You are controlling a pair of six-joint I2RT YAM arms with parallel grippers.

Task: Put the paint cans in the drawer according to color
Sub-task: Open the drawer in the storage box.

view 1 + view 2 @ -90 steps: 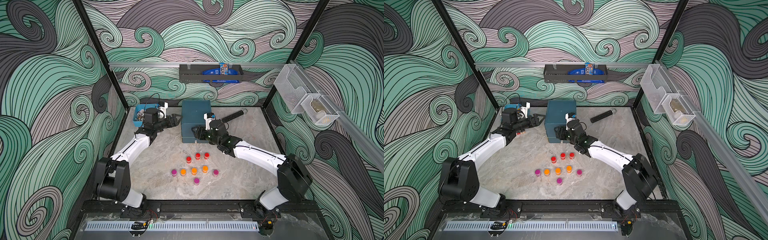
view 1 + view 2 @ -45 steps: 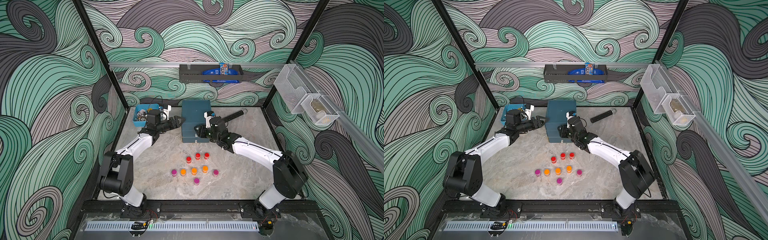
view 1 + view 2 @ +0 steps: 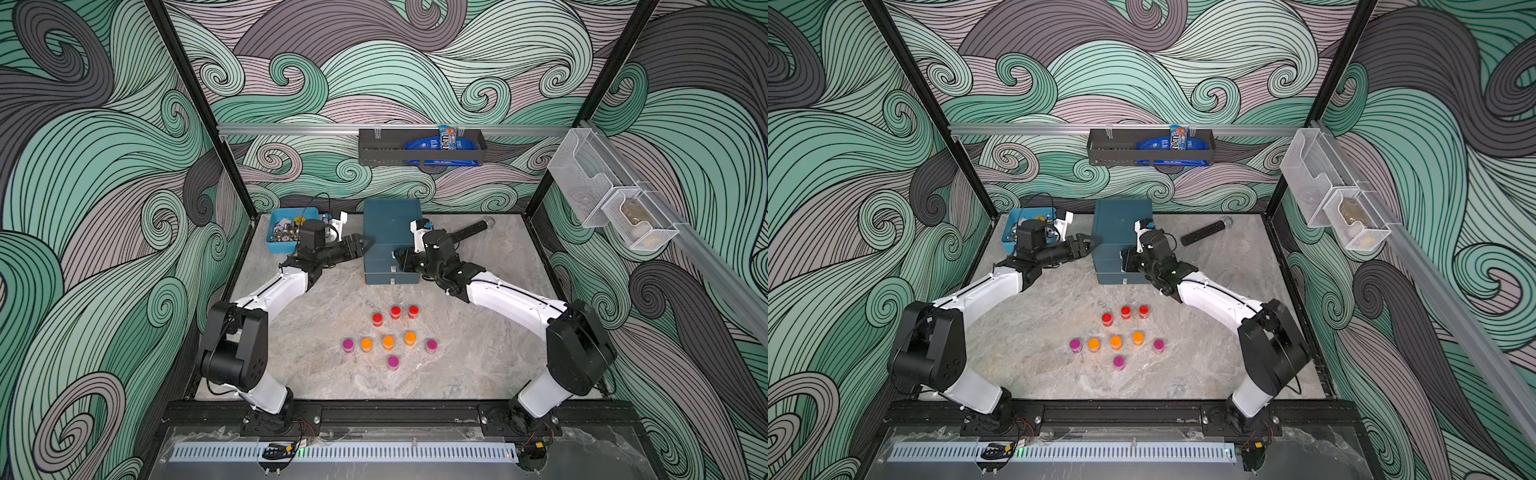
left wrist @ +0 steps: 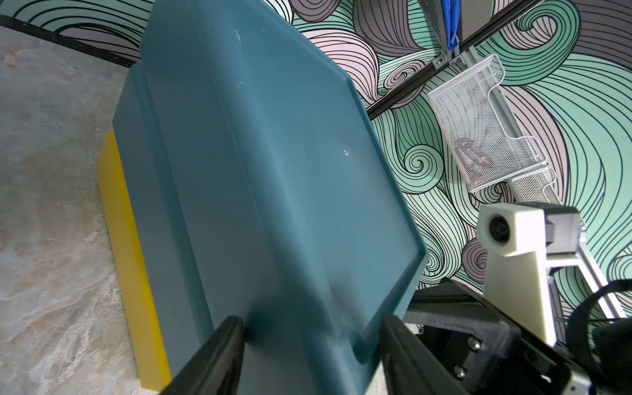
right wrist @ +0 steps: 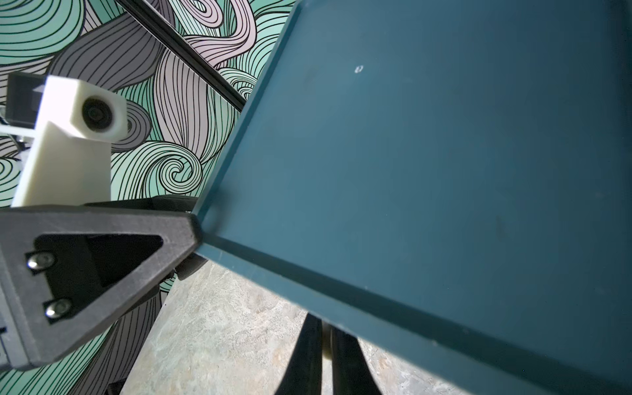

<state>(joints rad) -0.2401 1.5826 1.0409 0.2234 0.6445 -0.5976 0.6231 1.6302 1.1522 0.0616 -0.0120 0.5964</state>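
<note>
Now left jaws clamp a corner of the dark teal drawer chest (image 4: 273,171); right jaws pinch its pale tab (image 5: 326,342).

The dark teal plastic three-drawer chest (image 3: 388,232) stands rear-centre on the grey marbled desk (image 3: 478,353). Light-blue plastic bin (image 3: 277,247): left of it. Black cylindrical rod (image 3: 469,230): right. Nine small lidded paint cans (image 3: 388,341): in front, apart.

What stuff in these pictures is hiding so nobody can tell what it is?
- Inside the drawer chest: its own walls hide it, every view.
- What the right gripper pinches: right wrist view, the chest's top edge covers the fingertips.
- The bits in the blue bin: too small in both top views; the left arm covers some.
- The yellow slab: left wrist view, mostly under the chest.
</note>
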